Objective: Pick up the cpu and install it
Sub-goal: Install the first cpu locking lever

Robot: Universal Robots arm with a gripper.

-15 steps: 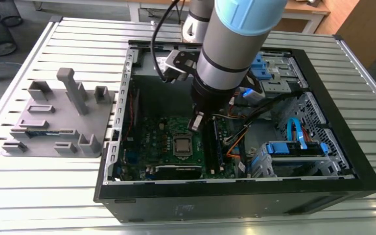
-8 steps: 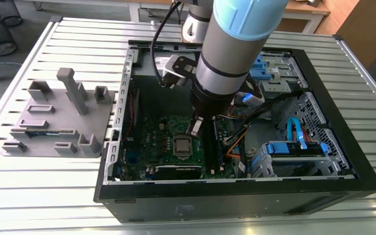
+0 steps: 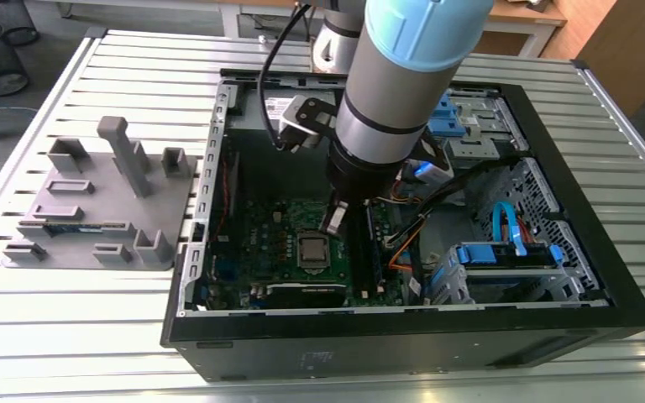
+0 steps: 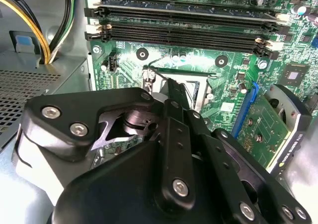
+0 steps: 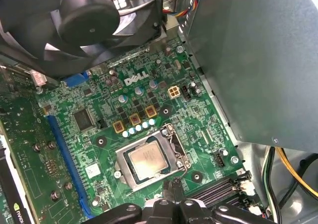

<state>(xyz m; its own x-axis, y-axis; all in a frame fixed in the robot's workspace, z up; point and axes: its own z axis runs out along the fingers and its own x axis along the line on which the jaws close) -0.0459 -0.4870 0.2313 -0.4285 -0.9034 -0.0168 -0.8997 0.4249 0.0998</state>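
Beside the socket (image 5: 175,147) with the cpu (image 5: 149,163) seated inside, the pincer (image 5: 171,188) closed on nothing.

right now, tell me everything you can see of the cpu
The cpu is a small flat square chip with a dull silvery metal top that carries faint print. It lies level in the metal-framed socket on the green circuit board, with the frame bordering it on all sides. Nothing rests on its top. The end effector is close beside one edge of the socket, not on the chip.
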